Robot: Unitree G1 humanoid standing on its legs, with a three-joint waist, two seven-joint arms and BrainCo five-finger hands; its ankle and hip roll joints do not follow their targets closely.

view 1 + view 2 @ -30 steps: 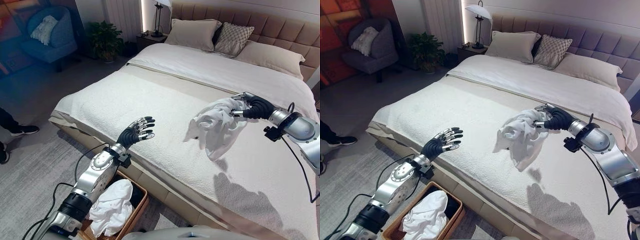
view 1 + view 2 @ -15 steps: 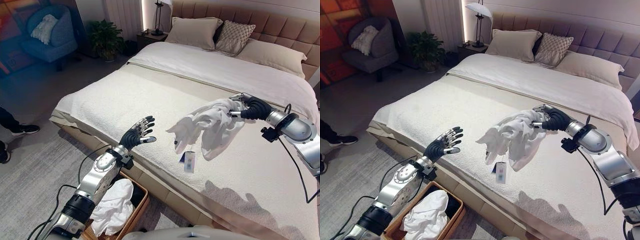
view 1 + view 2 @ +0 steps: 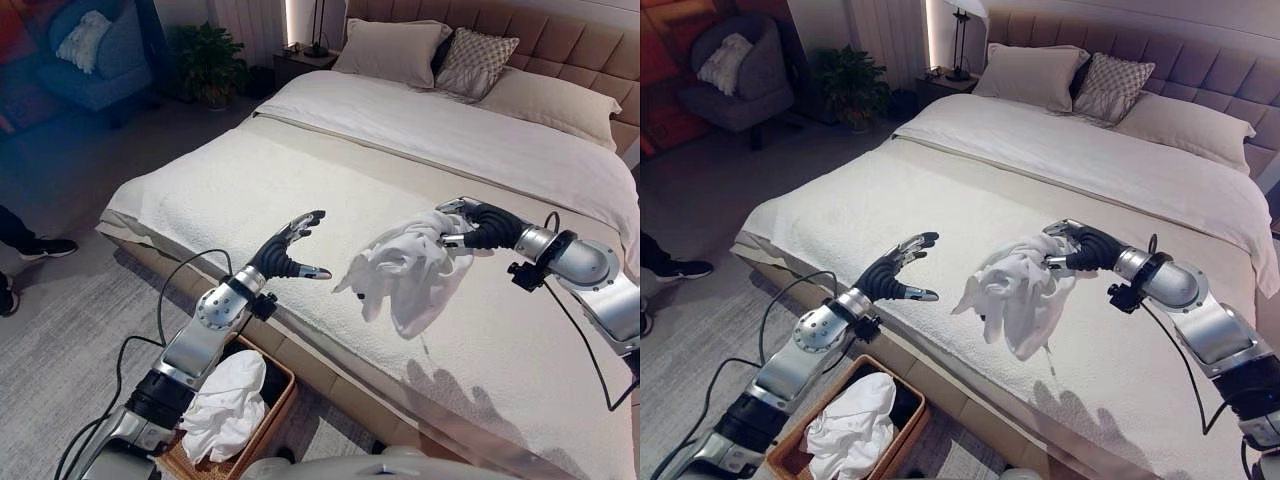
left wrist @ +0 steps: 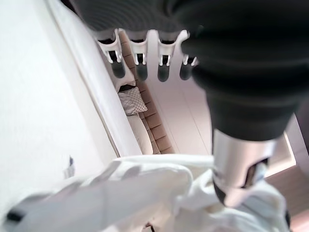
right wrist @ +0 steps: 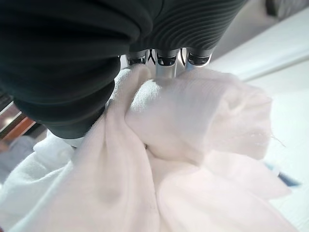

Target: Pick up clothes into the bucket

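White garment (image 3: 405,275) carried nearer left hand (image 3: 290,252), cream bed (image 3: 300,180), grey carpet (image 3: 70,330)

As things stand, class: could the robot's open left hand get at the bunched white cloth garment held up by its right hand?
Probably yes. The left hand is open, facing the white garment hanging from the right hand; nothing stands between them above the bed.

head stereo: down at bed (image 3: 300,190) | wrist cams: close along fingers (image 5: 166,60)

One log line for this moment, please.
right hand: shut on white cloth garment, lifted over bed | left hand: open, empty | brown wicker basket: holds white clothes
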